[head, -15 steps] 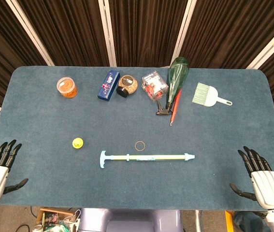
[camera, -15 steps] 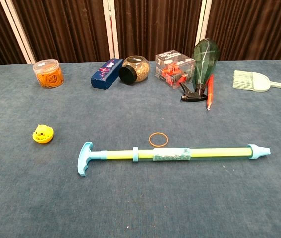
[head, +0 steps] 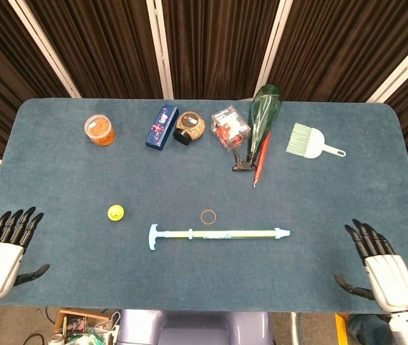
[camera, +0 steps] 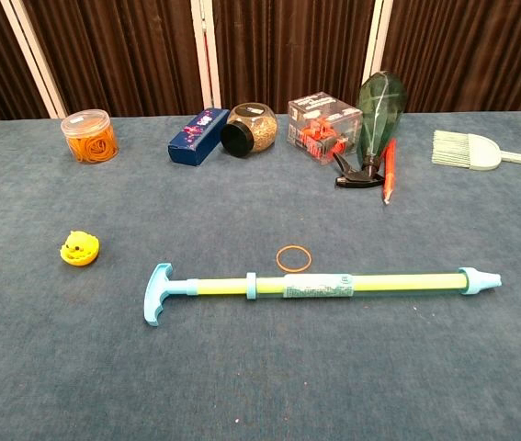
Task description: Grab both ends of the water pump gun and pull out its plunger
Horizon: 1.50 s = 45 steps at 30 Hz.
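The water pump gun [head: 218, 234] [camera: 320, 286] lies flat across the near middle of the blue table, a yellow-green tube with a light blue T-handle [head: 153, 236] [camera: 158, 293] at its left end and a blue nozzle [head: 281, 232] [camera: 481, 280] at its right. My left hand [head: 3, 255] hovers at the table's near left corner, fingers apart and empty, well left of the handle. Over the near right corner my right hand [head: 378, 262] is likewise spread and empty, right of the nozzle. Neither hand shows in the chest view.
A rubber band [head: 209, 215] lies just behind the pump. A small yellow toy [head: 116, 212] sits to its left. Along the back stand an orange tub [head: 99, 129], a blue box [head: 161, 127], a jar [head: 188, 126], a clear cube [head: 230, 126], a green spray bottle [head: 263, 118], a red pen [head: 260, 158] and a brush [head: 314, 141].
Both hands have shifted slightly inward over the table's near corners. The pump gun has not moved.
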{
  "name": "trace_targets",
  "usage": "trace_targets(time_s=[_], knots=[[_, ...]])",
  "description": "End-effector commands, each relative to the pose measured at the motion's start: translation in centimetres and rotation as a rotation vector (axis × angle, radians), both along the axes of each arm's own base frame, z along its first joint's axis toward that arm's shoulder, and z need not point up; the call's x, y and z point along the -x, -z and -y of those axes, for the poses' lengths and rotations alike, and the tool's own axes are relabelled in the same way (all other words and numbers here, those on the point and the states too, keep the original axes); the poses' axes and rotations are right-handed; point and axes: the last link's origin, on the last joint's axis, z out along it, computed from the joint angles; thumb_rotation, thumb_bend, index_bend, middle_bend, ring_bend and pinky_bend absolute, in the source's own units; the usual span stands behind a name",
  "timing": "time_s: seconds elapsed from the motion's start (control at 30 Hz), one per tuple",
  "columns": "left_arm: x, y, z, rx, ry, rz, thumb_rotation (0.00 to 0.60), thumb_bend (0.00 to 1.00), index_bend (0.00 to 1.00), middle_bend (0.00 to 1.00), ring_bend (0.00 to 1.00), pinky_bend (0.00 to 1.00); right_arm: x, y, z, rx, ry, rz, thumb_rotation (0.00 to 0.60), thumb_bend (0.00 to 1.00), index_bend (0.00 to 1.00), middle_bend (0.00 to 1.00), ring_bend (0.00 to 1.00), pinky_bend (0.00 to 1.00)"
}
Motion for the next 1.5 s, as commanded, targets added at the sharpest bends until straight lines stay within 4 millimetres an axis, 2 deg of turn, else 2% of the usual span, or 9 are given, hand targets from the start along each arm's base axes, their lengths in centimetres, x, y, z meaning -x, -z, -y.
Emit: trace_targets(time_s=[0.03, 0.1, 0.2, 0.37, 0.5, 0.63, 0.8, 1.07, 1.5], knots=[[-0.4, -0.1, -0.8, -0.014, 0.018, -0.022, 0.6, 0.0, 0.0, 0.0, 0.0, 0.02, -0.6, 2.2, 0.7, -0.018, -0.079, -0.018, 0.485, 0.26, 0.15, 0.0, 0.0, 0.14], [-0.4, -0.2, -1.2, -0.029, 0.009, -0.042, 0.6, 0.0, 0.0, 0.0, 0.0, 0.02, -0.7, 4.3, 1.1, -0.036, -0.102, -0.048, 0.489, 0.26, 0.22, 0.0, 0.0, 0.14], [-0.1, -0.2, -1.5, -0.028, -0.02, -0.065, 0.6, 0.0, 0.0, 0.0, 0.0, 0.02, -0.9, 6.3, 1.7, -0.056, -0.097, -0.059, 0.489, 0.26, 0.31, 0.0, 0.0, 0.14], [0.8, 0.3, -2.9, -0.009, -0.054, -0.105, 0.6, 0.0, 0.0, 0.0, 0.0, 0.02, -1.5, 8.4, 3.3, -0.074, -0.091, -0.084, 0.498, 0.3, 0.39, 0.0, 0.0, 0.14], [0.8, 0.8, -3.8, 0.017, -0.053, -0.082, 0.6, 0.0, 0.0, 0.0, 0.0, 0.02, -1.6, 9.7, 4.2, -0.096, -0.076, -0.089, 0.531, 0.35, 0.45, 0.0, 0.0, 0.14], [0.5, 1.2, -4.9, 0.036, -0.041, -0.076, 0.6, 0.01, 0.0, 0.0, 0.0, 0.02, -1.6, 10.8, 5.1, -0.111, -0.065, -0.102, 0.532, 0.35, 0.44, 0.0, 0.0, 0.14], [0.7, 1.9, -6.4, 0.053, -0.056, -0.082, 0.6, 0.01, 0.0, 0.0, 0.0, 0.02, -1.8, 11.9, 6.7, -0.113, -0.063, -0.089, 0.532, 0.35, 0.38, 0.0, 0.0, 0.14], [0.9, 2.3, -8.3, 0.053, -0.079, -0.095, 0.6, 0.01, 0.0, 0.0, 0.0, 0.02, -2.5, 14.3, 8.8, -0.135, -0.085, -0.07, 0.534, 0.35, 0.35, 0.0, 0.0, 0.14], [1.6, 2.6, -10.3, 0.05, -0.116, -0.1, 0.6, 0.01, 0.0, 0.0, 0.0, 0.02, -2.8, 15.9, 10.3, -0.124, -0.094, -0.038, 0.534, 0.35, 0.35, 0.0, 0.0, 0.14]])
